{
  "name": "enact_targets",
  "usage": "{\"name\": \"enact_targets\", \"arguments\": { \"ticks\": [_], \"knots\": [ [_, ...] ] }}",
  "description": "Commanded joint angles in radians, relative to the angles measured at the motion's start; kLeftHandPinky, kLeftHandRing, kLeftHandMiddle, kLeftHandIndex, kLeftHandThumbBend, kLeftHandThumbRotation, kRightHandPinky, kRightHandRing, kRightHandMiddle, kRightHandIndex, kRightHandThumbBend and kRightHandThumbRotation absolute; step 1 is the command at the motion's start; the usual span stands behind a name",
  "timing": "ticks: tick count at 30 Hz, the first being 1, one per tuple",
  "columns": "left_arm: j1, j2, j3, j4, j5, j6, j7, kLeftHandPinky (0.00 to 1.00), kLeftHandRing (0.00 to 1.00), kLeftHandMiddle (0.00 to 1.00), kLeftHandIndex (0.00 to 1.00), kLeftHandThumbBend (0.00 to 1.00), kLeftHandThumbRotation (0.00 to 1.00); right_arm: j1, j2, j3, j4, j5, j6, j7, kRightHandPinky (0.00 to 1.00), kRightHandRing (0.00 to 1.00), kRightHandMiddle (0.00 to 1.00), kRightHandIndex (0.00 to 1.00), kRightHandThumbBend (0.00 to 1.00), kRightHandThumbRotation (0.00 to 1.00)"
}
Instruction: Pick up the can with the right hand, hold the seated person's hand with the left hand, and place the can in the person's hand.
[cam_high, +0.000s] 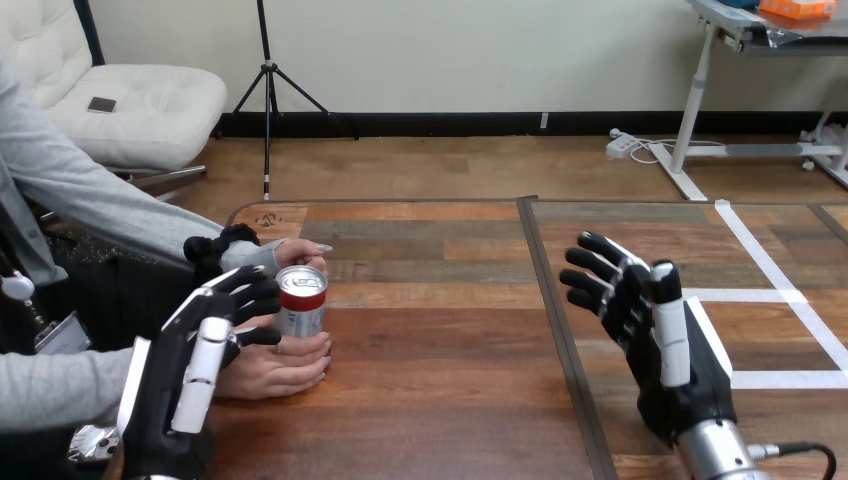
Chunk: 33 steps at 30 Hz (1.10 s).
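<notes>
Both person's hands (275, 368) cup the can (301, 302), so handoff looks done; my right hand (645, 315) spread, empty; left hand (200, 355) beside theirs, grip can't tell.

1. The left hand (190, 375) covers the wrist of the person's nearer hand (285, 365); it only hides that wrist from view and does not grip it.
2. The can's (301, 300) base is hidden behind the nearer hand, so what it stands on cannot be told.
3. The person's farther hand (292, 252) is partly hidden behind the can.
4. The left arm and the right forearm (715, 450) are cut off by the bottom edge.
5. The table (450, 400) runs out of view at the bottom and the right.
</notes>
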Motion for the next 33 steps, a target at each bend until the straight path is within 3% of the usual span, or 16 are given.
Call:
{"name": "enact_targets", "arguments": {
  "ticks": [1, 13, 21, 33],
  "knots": [
    [-0.067, -0.016, 0.039, 0.015, -0.045, 0.012, -0.039, 0.61, 0.73, 0.72, 0.74, 0.54, 0.84, -0.060, 0.011, -0.029, 0.040, 0.015, -0.038, 0.015, 0.89, 0.86, 0.87, 0.88, 0.85, 1.00],
    [-0.086, -0.037, 0.076, 0.027, -0.029, 0.029, -0.041, 0.59, 0.72, 0.74, 0.77, 0.53, 0.90, -0.087, 0.023, -0.052, 0.090, 0.020, -0.032, 0.028, 0.87, 0.84, 0.84, 0.85, 0.89, 1.00],
    [-0.098, -0.047, 0.095, 0.035, -0.045, 0.031, -0.080, 0.52, 0.67, 0.72, 0.75, 0.53, 0.87, -0.087, 0.030, -0.060, 0.087, 0.028, -0.025, 0.038, 0.86, 0.83, 0.83, 0.84, 0.88, 1.00],
    [-0.091, -0.047, 0.098, 0.014, -0.012, 0.055, -0.058, 0.47, 0.65, 0.70, 0.72, 0.48, 0.85, -0.087, 0.033, -0.067, 0.079, 0.039, 0.003, 0.055, 0.84, 0.82, 0.83, 0.84, 0.87, 1.00]
  ]
}}
